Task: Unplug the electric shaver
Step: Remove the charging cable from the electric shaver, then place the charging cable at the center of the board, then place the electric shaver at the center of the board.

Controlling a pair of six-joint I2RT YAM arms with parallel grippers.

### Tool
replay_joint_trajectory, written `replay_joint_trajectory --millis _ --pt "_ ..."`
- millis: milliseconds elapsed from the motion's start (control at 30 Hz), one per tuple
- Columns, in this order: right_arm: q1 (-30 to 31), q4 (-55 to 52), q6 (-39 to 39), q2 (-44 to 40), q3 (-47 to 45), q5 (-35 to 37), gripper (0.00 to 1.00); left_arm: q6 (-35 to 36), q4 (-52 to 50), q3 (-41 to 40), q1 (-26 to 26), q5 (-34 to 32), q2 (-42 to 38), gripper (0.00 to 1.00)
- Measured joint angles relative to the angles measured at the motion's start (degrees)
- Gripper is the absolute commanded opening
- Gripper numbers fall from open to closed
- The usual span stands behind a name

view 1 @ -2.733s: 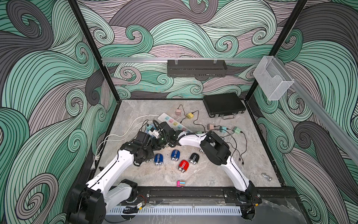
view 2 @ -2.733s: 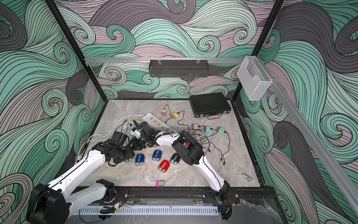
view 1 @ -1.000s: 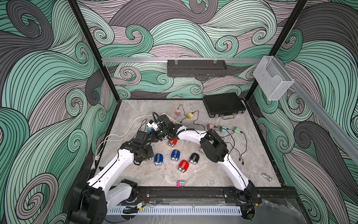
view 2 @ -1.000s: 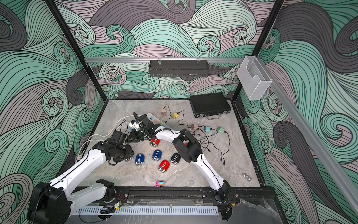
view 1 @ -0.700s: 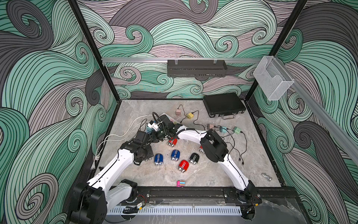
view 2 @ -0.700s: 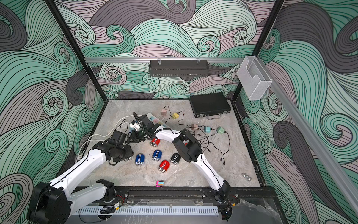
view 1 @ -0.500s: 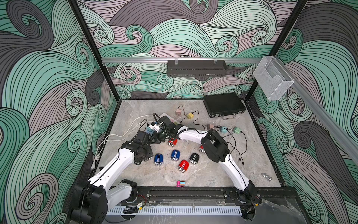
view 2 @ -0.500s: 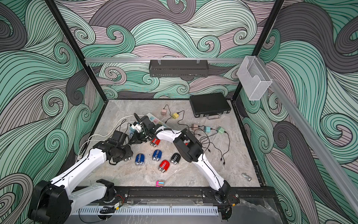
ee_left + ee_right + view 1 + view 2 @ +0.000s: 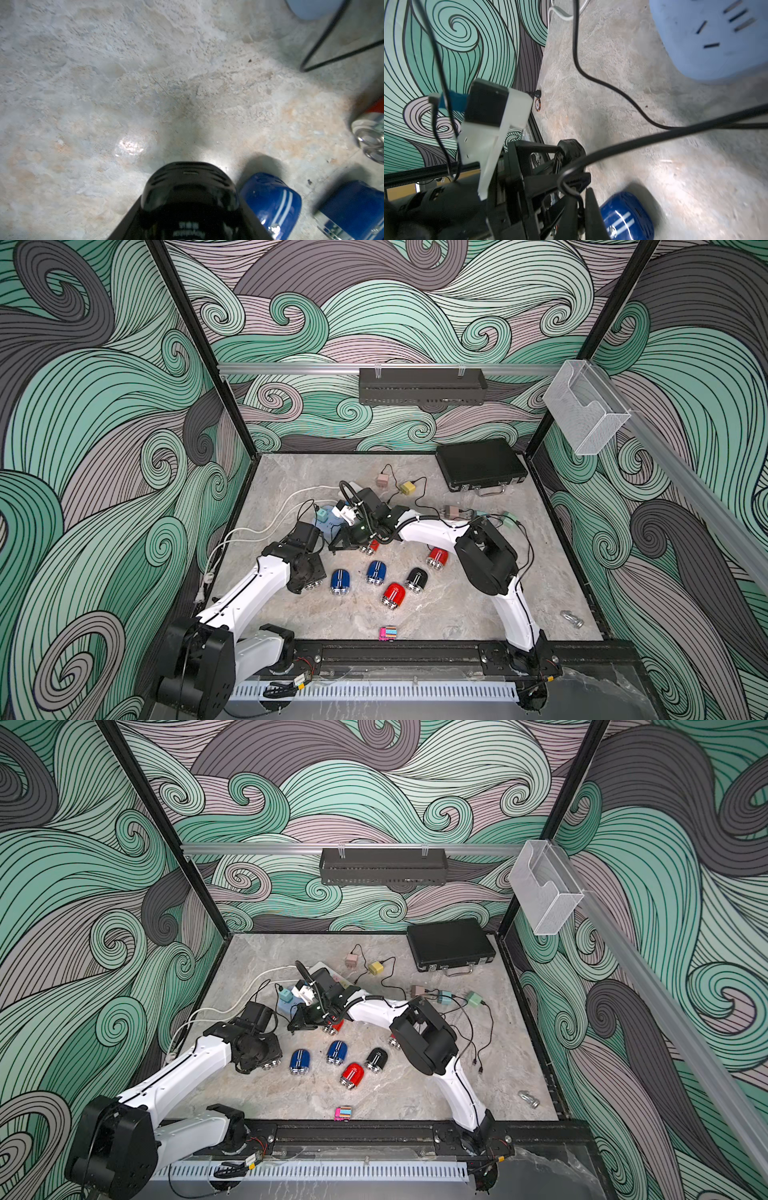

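The marble desk (image 9: pixel 465 614) carries everything. Near its left edge, the left pincer (image 9: pixel 309 578) is clamped on the black electric shaver (image 9: pixel 187 199), just beside a blue shaver (image 9: pixel 270 199). Near the pale blue power strip (image 9: pixel 708 41), the right pincer (image 9: pixel 579 200) is pinched together on a thin black cable (image 9: pixel 654 137)
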Motion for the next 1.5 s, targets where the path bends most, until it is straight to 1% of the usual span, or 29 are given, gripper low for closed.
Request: replay_joint_trajectory --millis 167,567,833,1067,1233,1500 --pt "-0.04 -0.48 -1.18 -2.45 -3.91 1.95 0.04 -0.11 0.81 -0.35 0.31 -0.2 1.75 0.44" --pt "-0.04 -1.73 -3.21 -2.97 -10.93 5.27 0.04 0.02 5.2 -0.28 2.51 -0.42 7.76 0.44" --pt "-0.04 -2.16 -3.87 -2.97 -11.89 6.73 0.06 0.61 6.88 0.7 4.2 -0.35 9.6 0.48" --pt "0.15 -3.8 -4.81 -2.97 -11.89 8.63 0.08 1.01 8.37 1.27 4.85 -0.11 11.78 0.49" --pt "0.35 -5.05 -5.53 -2.97 -11.85 9.66 0.09 1.03 9.05 1.27 4.85 0.35 12.37 0.53" --pt "0.39 -6.1 -6.4 -2.97 -11.26 10.49 0.09 1.09 9.22 1.27 4.85 1.2 12.35 0.63"
